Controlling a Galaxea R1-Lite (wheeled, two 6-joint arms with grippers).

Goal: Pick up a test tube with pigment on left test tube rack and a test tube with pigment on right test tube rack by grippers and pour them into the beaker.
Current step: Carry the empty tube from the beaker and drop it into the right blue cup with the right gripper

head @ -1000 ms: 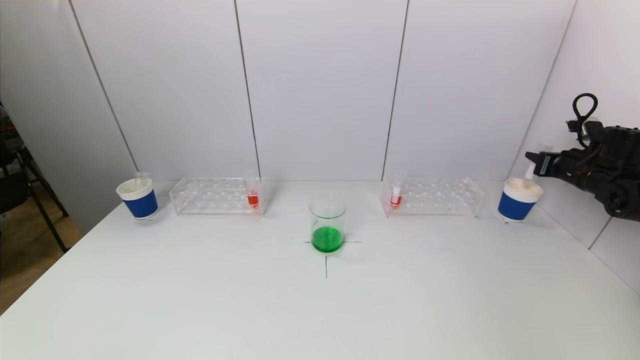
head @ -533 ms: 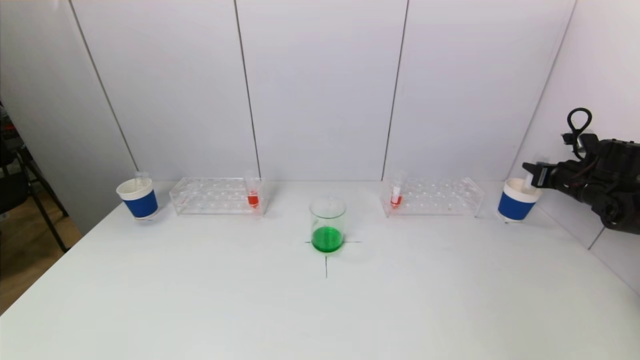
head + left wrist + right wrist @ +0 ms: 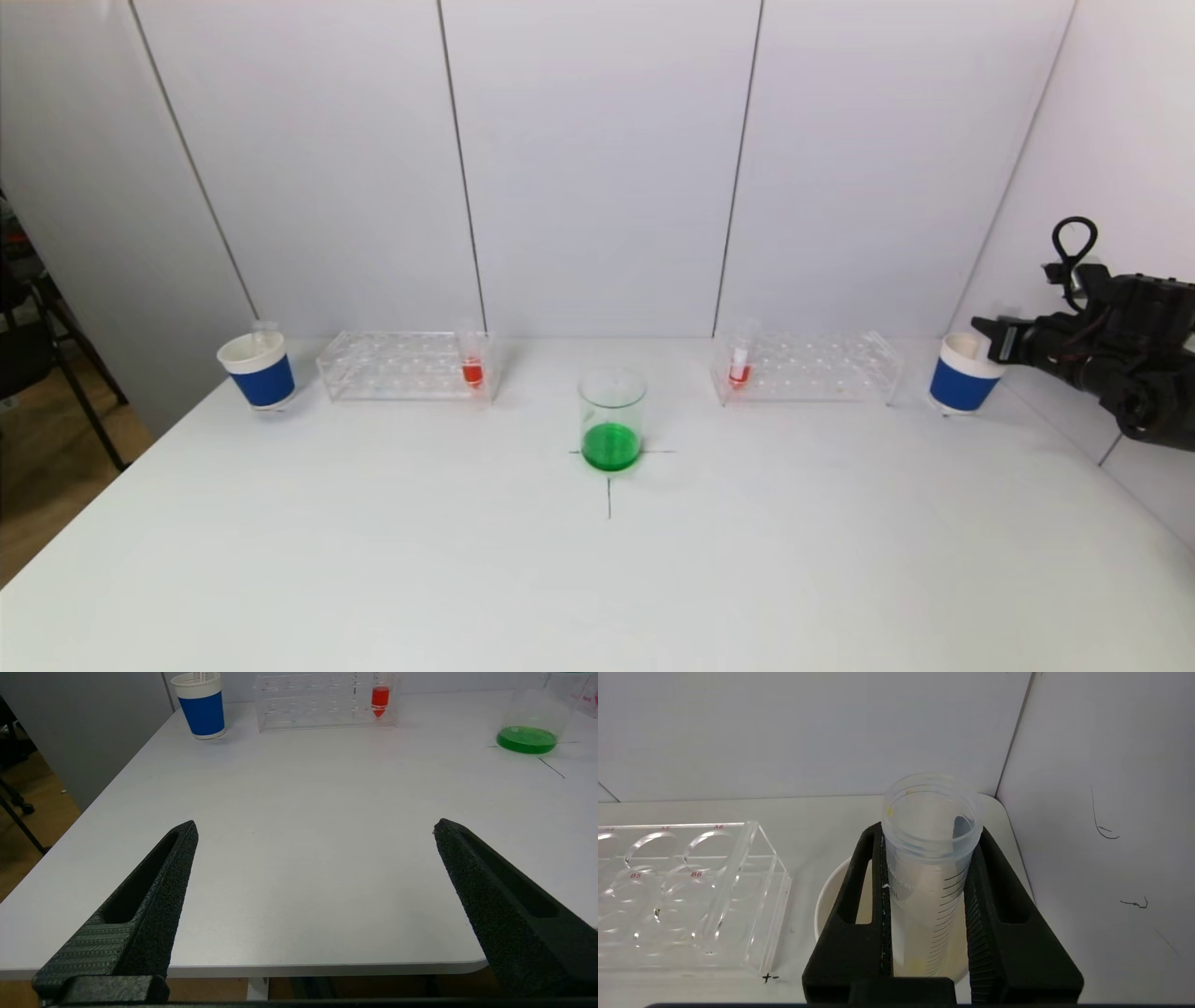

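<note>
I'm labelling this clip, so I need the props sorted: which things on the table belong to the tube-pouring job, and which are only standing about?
Part of the job:
beaker with green liquid
left rack, red-filled tube
right rack, red-filled tube
emptied tube in the shut right gripper, over the right cup
open left gripper

Standing about:
left cup, holding a clear tube

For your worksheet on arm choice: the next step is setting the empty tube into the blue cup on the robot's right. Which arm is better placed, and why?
The right. The right gripper is shut on the empty test tube, directly over the right cup. The left gripper is open, raised near the table's front edge.
</note>
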